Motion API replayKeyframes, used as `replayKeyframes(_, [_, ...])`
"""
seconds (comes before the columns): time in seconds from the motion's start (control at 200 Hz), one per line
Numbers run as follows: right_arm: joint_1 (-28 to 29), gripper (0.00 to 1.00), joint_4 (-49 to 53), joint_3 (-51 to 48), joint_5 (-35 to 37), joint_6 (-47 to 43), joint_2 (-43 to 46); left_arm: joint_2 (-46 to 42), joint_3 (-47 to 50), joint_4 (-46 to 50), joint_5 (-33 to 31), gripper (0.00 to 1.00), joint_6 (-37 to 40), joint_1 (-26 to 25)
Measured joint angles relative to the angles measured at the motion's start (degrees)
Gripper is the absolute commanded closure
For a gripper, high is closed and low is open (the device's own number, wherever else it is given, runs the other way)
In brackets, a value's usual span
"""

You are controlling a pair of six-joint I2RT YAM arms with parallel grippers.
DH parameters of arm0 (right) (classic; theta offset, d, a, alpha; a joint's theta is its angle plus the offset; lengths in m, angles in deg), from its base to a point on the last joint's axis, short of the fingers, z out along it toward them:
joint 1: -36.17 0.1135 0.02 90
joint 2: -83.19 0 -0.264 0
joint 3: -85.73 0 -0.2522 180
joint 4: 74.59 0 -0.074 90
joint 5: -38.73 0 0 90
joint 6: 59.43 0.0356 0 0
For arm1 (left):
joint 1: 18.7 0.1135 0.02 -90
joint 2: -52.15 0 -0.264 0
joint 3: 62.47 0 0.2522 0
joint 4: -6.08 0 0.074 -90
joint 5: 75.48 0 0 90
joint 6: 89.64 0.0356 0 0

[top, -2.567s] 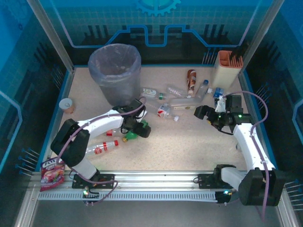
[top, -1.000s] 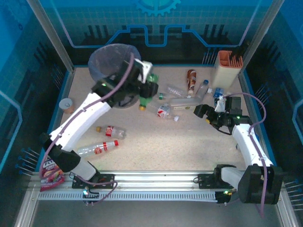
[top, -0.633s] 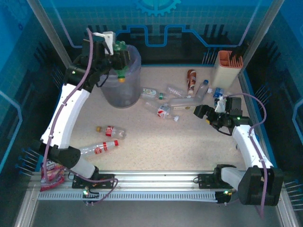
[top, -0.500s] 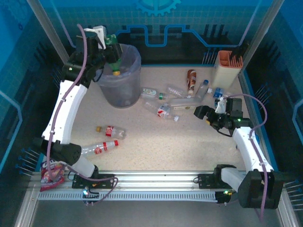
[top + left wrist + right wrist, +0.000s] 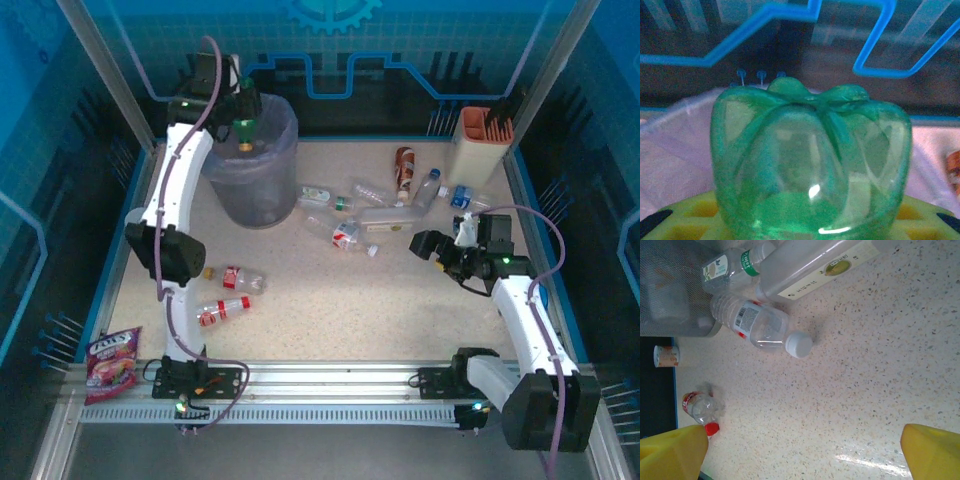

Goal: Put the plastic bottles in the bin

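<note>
Your left claw [image 5: 238, 104] is clenched on the green bottle [image 5: 243, 124], raised high at the back left of the table [image 5: 420, 320]. The bottle hangs nearly upright, with its yellow cap [image 5: 243, 146] pointing down and its base toward the wrist. In the left wrist view that lobed base [image 5: 810, 165] sits right against the claw's yellow-green pads [image 5: 685, 215], and the pale bag liner [image 5: 670, 150] shows beyond it.

Seen from above, the cap falls inside the mouth of the bin [image 5: 255, 190], roughly centred across it. So the bottle looks to be over the opening already, and letting go should send it in cap first. The rim is the one thing it could clip.

Your right claw [image 5: 425, 248] is spread wide and holds nothing, low over the right side of the table. A cluster of loose bottles [image 5: 385, 200] lies to its left and farther from the arm bases. The closest is a white-capped bottle [image 5: 757, 327], lying flat with its long axis slanting across the claw's line. The right arm is the nearer one for that cluster. Two red-labelled bottles [image 5: 237, 278] at the near left of the table sit closer to the left arm's base.
</note>
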Motion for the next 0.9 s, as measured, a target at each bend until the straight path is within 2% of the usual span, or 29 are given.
replayKeyframes(0.155, [0.00, 0.00, 1.03, 0.00, 0.79, -1.07, -0.02, 2.93, 1.01, 3.02, 1.44, 1.00, 1.60, 0.57])
replayKeyframes(0.295, [0.00, 0.00, 1.09, 0.00, 0.92, -1.29, -0.04, 2.95, 6.93, 3.13, 3.61, 1.00, 2.60, 0.66])
replayKeyframes(0.355, [0.00, 0.00, 1.07, 0.00, 0.92, -1.29, -0.20, 3.13, 9.81, 3.19, 4.44, 0.92, 2.78, 0.63])
replayKeyframes(0.47, [0.00, 0.00, 1.05, 0.00, 0.92, -1.66, -0.74, 4.24, 12.39, 3.17, 5.03, 0.71, 2.71, 0.66])
replayKeyframes(0.53, [0.00, 0.00, 1.07, 0.02, 0.94, -1.79, -1.03, 4.55, 12.85, 3.19, 5.25, 0.63, 2.49, 0.66])
replayKeyframes(0.56, [0.00, 0.00, 1.07, 0.04, 0.92, -1.95, -1.16, 4.57, 12.87, 3.19, 5.42, 0.56, 2.45, 0.66])
replayKeyframes(0.65, [0.00, 0.00, 1.20, 0.22, 0.92, -2.19, -1.38, 4.55, 12.61, 2.97, 6.05, 0.24, 2.16, 0.66])
replayKeyframes(0.705, [0.00, 0.00, 1.20, 0.33, 0.92, -2.36, -1.55, 4.55, 12.35, 3.17, 6.19, 0.13, 1.31, 0.66])
replayKeyframes(0.786, [0.00, 0.00, 1.20, 0.44, 0.90, -2.43, -1.70, 4.55, 11.17, 3.61, 6.34, 0.01, 1.77, 0.66])
replayKeyframes(0.901, [0.00, 0.00, 1.27, 0.61, 0.90, -2.60, -1.90, 4.55, 7.61, 4.74, 6.56, 0.01, 1.60, 0.66])
